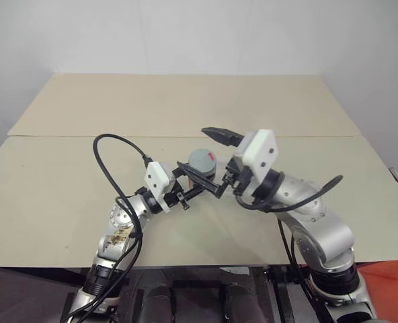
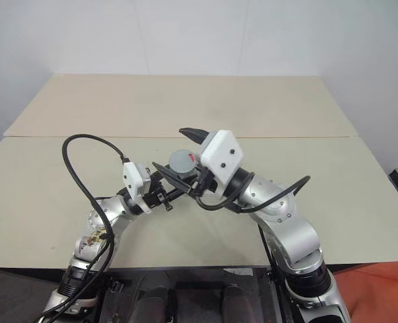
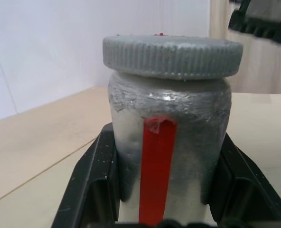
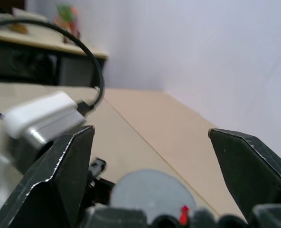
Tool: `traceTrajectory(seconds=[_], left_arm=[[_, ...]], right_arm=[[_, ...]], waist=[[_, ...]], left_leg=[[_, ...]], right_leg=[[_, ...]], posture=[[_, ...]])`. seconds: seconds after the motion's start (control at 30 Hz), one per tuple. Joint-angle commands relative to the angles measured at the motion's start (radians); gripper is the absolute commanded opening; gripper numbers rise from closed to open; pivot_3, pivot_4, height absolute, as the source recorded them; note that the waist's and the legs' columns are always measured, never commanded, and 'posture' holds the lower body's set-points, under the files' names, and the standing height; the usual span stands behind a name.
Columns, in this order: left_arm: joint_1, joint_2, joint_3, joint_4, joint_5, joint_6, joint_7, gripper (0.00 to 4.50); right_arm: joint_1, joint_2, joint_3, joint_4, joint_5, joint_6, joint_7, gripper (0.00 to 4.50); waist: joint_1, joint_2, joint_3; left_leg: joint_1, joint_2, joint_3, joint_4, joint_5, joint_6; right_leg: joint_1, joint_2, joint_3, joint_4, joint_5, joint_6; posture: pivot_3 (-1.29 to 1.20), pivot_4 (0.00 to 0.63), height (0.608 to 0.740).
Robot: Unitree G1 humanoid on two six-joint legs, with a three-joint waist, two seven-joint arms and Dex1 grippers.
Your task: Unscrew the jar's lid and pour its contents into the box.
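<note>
Pincers meet above the middle of the wide beige bench (image 1: 64, 188), which has a seam running across it. Largest of the pair in view, the right pincer (image 4: 150, 156) stands released, its two black fingers spread wide just above the lid and not touching it. Its neighbour, the left pincer (image 3: 166, 183), is clenched on the small silvery-grey cylindrical jar (image 3: 188, 137), holding it upright clear of the bench, black fingers pressed to either side of the red vertical stripe. Atop the jar sits the flat round grey ribbed lid (image 3: 173, 55), bearing a small red mark.
</note>
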Motion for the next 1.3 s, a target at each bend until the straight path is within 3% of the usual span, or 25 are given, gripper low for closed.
traceTrajectory(seconds=[0.03, 0.5, 1.3], left_arm=[[-0.023, -0.011, 0.001, -0.008, 0.0, -0.029, 0.001, 1.92], [-0.002, -0.01, 0.015, -0.021, 0.001, -0.033, 0.013, 1.92], [-0.024, -0.015, 0.057, 0.049, -0.033, -0.045, -0.016, 1.92]], right_arm=[[-0.014, 0.022, 0.01, -0.032, -0.018, 0.004, -0.031, 4.48], [-0.032, 0.059, 0.003, 0.087, -0.079, -0.032, -0.039, 4.48], [0.104, -0.064, -0.133, 0.021, -0.029, -0.073, 0.02, 4.48]], waist=[[-0.001, 0.0, 0.0], [-0.006, 0.0, 0.0], [-0.005, 0.0, 0.0]], left_leg=[[0.0, 0.0, 0.0, 0.0, 0.0, 0.0], [0.0, 0.0, 0.0, 0.0, 0.0, 0.0], [0.0, 0.0, -0.001, 0.0, 0.0, 0.0]], right_leg=[[0.0, 0.0, 0.0, 0.0, 0.0, 0.0], [0.0, 0.001, 0.0, 0.0, 0.0, 0.0], [0.0, 0.0, 0.0, 0.0, 0.0, 0.0]], posture=[[0.0, 0.15, 0.74], [0.0, 0.15, 0.74], [0.0, 0.15, 0.74]])
